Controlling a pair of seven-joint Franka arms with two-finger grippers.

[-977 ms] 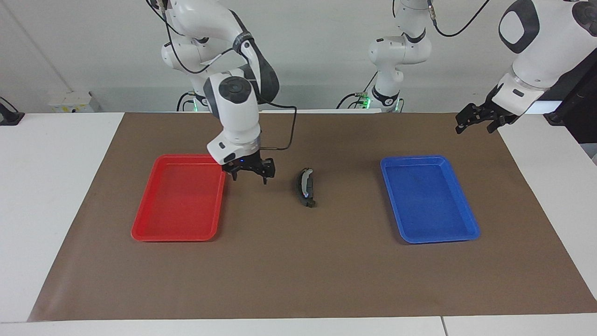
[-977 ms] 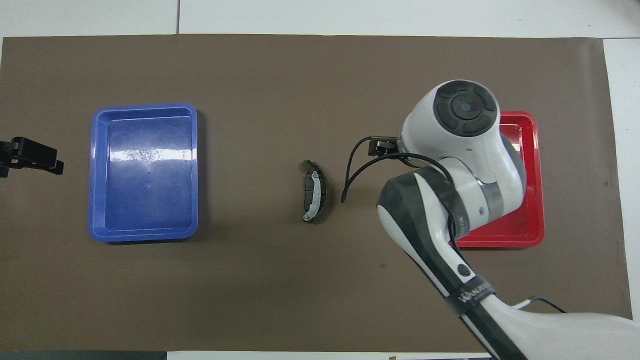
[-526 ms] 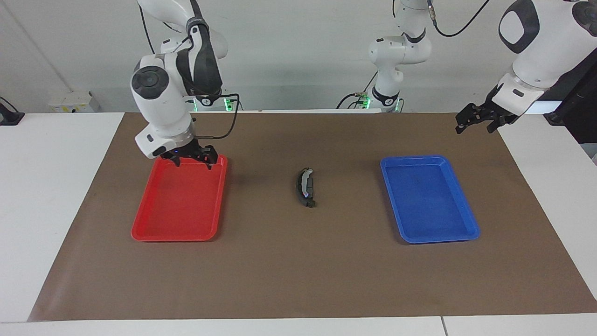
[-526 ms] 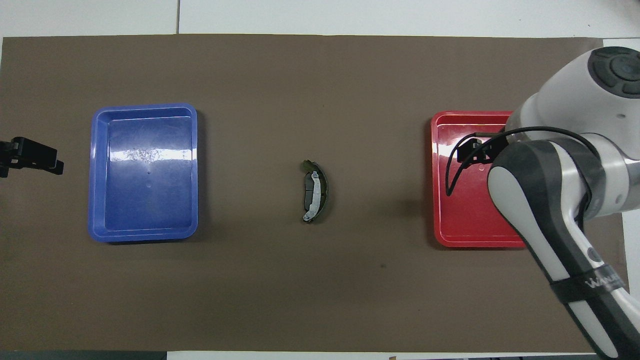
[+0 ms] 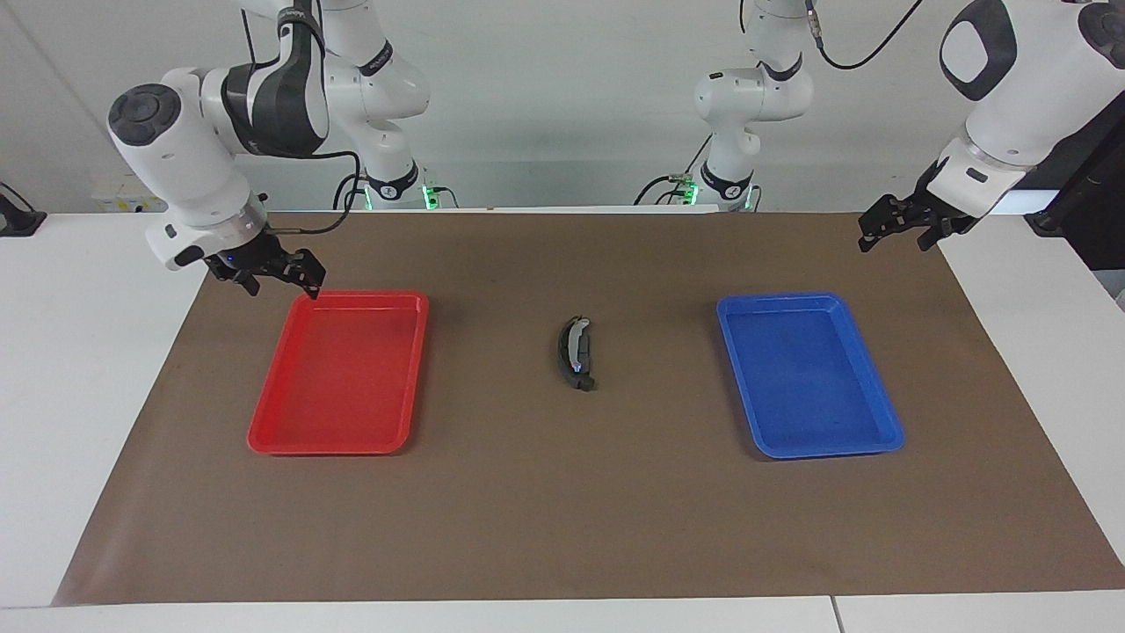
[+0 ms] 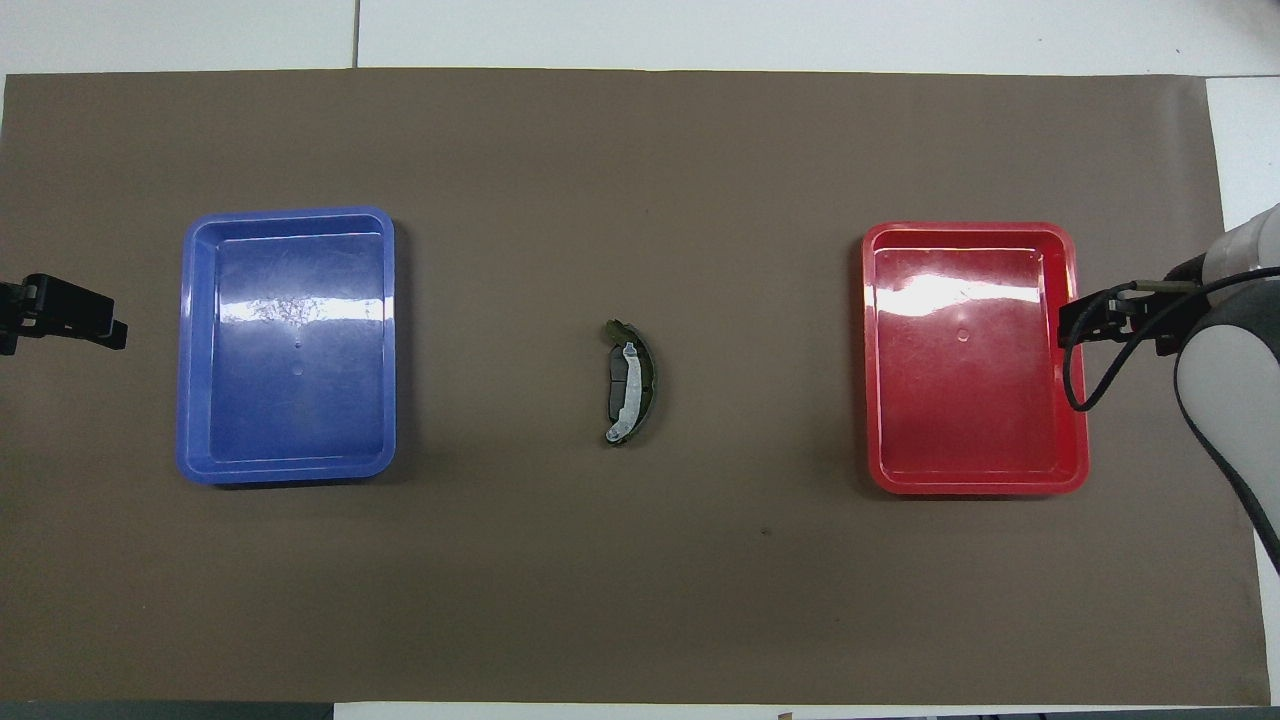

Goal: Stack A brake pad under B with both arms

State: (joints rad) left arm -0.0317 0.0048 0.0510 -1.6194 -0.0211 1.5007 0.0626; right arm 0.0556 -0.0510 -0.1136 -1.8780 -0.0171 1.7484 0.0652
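Note:
The long crescent brake shoe B, with its silver band up, lies on the short dark-grey brake pad at the middle of the brown mat; the pad shows only partly beneath it. The stack also shows in the facing view, B on top. My right gripper is open and empty, up in the air over the mat beside the red tray's corner; it shows in the overhead view too. My left gripper is open and empty and waits over the mat's edge at the left arm's end.
An empty red tray lies toward the right arm's end of the mat and an empty blue tray toward the left arm's end. The brown mat covers most of the white table.
My right gripper has swung away from beside the stack, across the red tray, out past the tray's corner. The stack and the left arm have not moved.

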